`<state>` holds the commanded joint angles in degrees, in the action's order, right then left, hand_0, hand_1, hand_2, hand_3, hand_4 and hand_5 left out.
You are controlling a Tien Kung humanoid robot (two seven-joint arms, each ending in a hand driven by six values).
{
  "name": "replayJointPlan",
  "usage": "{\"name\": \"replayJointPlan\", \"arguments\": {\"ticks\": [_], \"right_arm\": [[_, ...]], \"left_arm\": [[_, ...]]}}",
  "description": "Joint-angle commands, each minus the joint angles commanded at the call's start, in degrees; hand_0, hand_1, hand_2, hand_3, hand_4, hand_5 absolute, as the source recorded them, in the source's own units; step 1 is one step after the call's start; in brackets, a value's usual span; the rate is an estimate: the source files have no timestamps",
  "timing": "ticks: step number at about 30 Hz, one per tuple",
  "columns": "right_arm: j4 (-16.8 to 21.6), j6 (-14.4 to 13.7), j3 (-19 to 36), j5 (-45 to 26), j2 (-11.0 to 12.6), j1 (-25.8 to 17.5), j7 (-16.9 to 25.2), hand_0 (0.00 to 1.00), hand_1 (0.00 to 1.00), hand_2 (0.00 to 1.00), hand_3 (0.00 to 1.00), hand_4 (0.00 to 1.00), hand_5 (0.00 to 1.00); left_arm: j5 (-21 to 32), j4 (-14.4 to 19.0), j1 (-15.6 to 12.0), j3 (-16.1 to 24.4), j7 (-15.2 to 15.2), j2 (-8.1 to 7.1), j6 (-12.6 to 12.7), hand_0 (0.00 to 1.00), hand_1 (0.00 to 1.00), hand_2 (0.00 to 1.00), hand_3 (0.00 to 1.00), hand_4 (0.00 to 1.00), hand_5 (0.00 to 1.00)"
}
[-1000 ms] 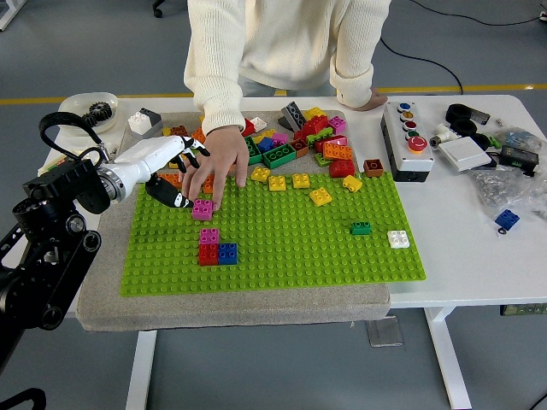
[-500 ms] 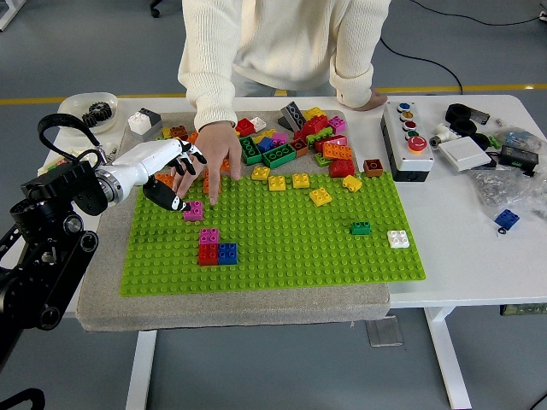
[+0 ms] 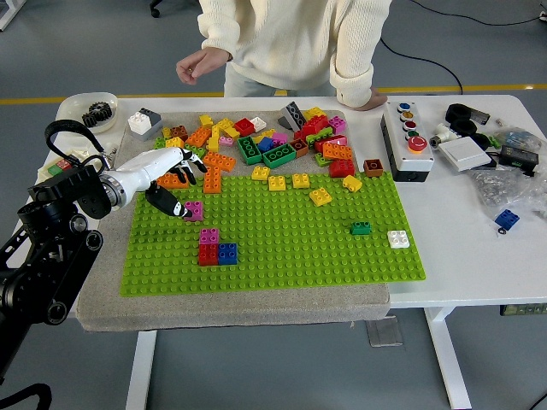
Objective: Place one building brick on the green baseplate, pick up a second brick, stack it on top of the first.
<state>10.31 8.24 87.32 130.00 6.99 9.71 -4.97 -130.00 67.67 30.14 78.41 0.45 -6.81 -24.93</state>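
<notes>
The left hand (image 3: 167, 184) does not grip the pink brick (image 3: 194, 210) near the baseplate's (image 3: 282, 256) left edge, though its fingertips (image 3: 177, 207) cover the brick's left side, and the person (image 3: 291, 43) is cut off by the top edge.

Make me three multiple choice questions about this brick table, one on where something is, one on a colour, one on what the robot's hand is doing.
1. Where is the white brick?
A. baseplate's right side
B. in the far pile
C. off the table

2. What colour brick is right behind the red brick?
A. yellow
B. pink
C. green

3. What is the left hand doing?
A. resting off the table
B. held half open at a pink brick
C. pressing the button box

Answers: 1 A, it sits alone near the green baseplate's right edge. 2 B, a pink brick sits right behind it. 3 B, fingertips meet that brick.
</notes>
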Motion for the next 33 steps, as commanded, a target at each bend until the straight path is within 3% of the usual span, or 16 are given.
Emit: {"name": "replayJointPlan", "arguments": {"ticks": [14,33], "right_arm": [[0.0,-0.03,0.1,-0.02,-0.08,-0.02,0.06,0.74,0.642,0.712,0.592,0.829,0.414],[0.0,-0.07,0.3,-0.05,-0.13,-0.13,0.08,0.741,0.641,0.711,0.593,0.83,0.41]], "left_arm": [[0.0,-3.06,0.18,-0.52,-1.67,0.97,2.6,0.702,0.627,0.607,0.731,0.998,0.002],[0.0,-8.12,0.84,-2.91,-4.36,0.36,6.24,0.704,0.636,0.607,0.725,0.998,0.002]]}}
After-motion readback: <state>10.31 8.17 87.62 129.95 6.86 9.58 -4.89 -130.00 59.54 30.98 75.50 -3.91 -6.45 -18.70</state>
